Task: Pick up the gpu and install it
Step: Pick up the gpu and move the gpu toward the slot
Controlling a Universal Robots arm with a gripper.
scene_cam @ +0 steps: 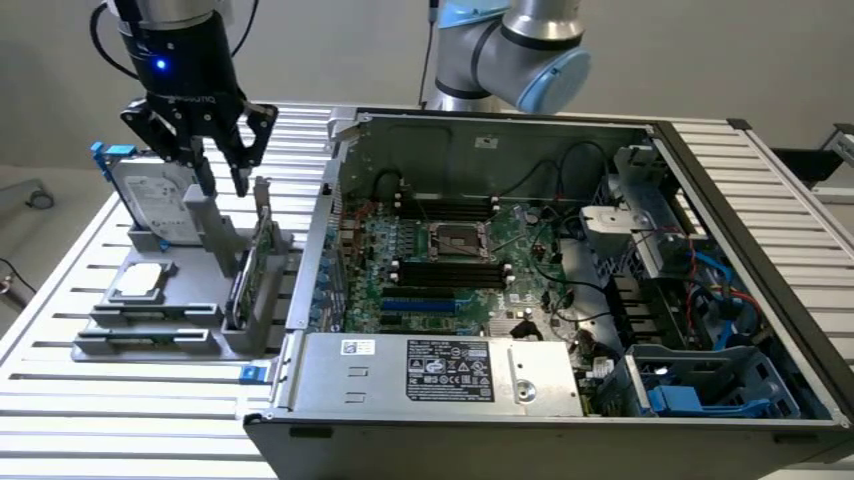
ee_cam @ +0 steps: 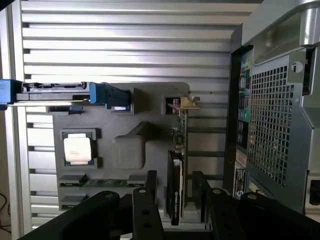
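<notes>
Gripper (scene_cam: 224, 182) part open, holding nothing, hovers just above gpu (scene_cam: 254, 268). Gpu stands on edge in grey fixture (scene_cam: 160, 305) on slatted table (scene_cam: 80, 400), just beside open pc case (scene_cam: 534, 250), on exterior view's left. In wrist view gpu (ee_cam: 178, 140) sits btwn the 2 fingers (ee_cam: 145, 200), w/ no contact visible. Hard drive (scene_cam: 150, 195) stands upright in same fixture.

Wrist view's edge crops the hard drive (ee_cam: 50, 92).
</notes>
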